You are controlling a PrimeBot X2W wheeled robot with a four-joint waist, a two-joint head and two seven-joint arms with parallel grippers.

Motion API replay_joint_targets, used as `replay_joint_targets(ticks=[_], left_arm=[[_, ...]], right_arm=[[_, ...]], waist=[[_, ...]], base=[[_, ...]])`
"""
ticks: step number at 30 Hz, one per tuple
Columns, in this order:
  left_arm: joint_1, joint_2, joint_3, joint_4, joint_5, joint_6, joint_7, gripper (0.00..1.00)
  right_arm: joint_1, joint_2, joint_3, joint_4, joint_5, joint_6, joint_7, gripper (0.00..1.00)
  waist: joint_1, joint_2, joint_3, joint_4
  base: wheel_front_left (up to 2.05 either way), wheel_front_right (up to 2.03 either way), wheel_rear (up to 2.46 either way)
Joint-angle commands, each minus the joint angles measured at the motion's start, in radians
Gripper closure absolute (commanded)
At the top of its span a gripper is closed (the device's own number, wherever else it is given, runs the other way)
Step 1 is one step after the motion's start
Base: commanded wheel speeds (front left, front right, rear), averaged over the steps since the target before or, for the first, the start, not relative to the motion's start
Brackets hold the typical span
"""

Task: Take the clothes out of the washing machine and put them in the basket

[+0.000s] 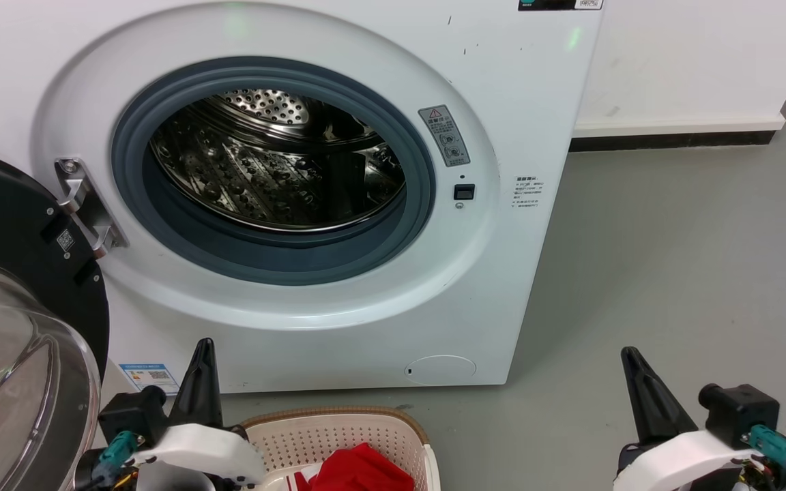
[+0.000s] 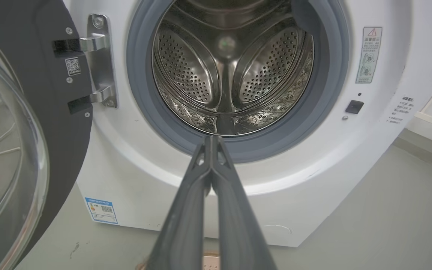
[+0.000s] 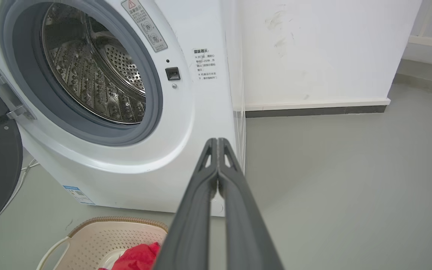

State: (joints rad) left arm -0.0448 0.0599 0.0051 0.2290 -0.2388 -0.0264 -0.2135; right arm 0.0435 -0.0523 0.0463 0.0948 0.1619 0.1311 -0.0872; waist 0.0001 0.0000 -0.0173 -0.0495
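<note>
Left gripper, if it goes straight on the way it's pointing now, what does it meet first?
Probably the lower lip of the grey gasket, where the tips of the shut left gripper line up; depth is unclear, so it might just clear it and enter the drum.

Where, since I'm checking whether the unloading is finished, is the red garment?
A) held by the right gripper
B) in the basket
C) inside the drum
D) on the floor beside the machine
B: the red jersey lies in the basket in front of the washing machine, whose drum shows bare steel.
</note>
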Motion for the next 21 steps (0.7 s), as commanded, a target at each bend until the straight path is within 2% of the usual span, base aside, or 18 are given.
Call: replay_joint_targets(ticks=[1,21], left_arm=[[-0.028,0.003,0.006,-0.014,-0.058,-0.006,0.011,1.0],[-0.032,0.0,0.024,-0.017,-0.392,-0.031,0.083,1.0]], right_arm=[[-0.029,-0.009,-0.003,-0.008,0.068,0.0,0.003,1.0],[-0.066,-0.025,-0.019,0.033,0.437,0.0,0.034,1.0]], waist=[[0.0,0.0,0.0,0.001],[0.0,0.0,0.004,0.009]], base=[[0.0,0.0,0.0],[0.0,0.0,0.0]])
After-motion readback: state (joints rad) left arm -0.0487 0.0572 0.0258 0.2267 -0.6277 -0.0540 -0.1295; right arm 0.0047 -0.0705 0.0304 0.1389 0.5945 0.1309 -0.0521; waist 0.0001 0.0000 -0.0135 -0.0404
